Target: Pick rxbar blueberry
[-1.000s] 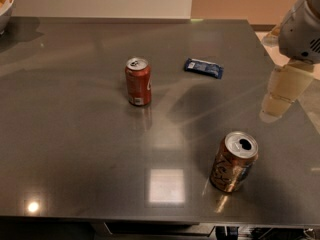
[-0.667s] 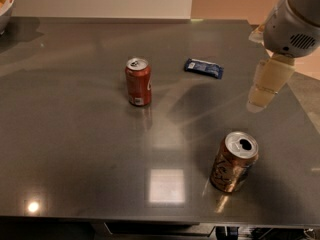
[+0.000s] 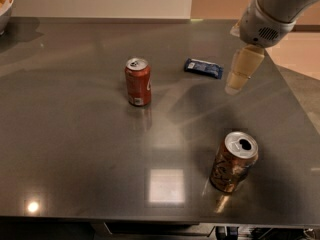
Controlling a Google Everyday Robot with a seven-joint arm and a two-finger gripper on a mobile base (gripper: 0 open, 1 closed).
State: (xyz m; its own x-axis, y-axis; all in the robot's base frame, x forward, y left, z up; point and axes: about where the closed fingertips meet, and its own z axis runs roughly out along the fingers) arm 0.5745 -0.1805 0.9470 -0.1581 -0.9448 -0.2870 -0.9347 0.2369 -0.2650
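A dark grey, glossy desk (image 3: 75,149) fills almost the whole view, its far edge meeting a pale wall and its right edge running at a slant toward the near right corner. A thick white and grey robot arm (image 3: 270,14) comes in over the far right corner and reaches down and to the left. A brown-gold can (image 3: 233,162) stands toward the near right corner, well in from both edges, with its opened top facing up; it looks slightly tilted. A red can (image 3: 138,82) stands upright near the middle of the desk, somewhat closer to the far edge, well apart from the other can. The pale cream gripper (image 3: 234,86) hangs from the end of the arm near the right edge, tapering to a tip that points down at the desk; whether it is spread or closed cannot be told from this angle, and it holds nothing. The bar (image 3: 203,68), in a dark blue wrapper with pale lettering, lies flat toward the far right part of the desk, between the red can and the gripper; its right end is just beside the gripper, with a small gap between them. A sliver of a pale bowl (image 3: 5,6) shows at the far left corner. A square light reflection (image 3: 166,185) sits close to the near edge.
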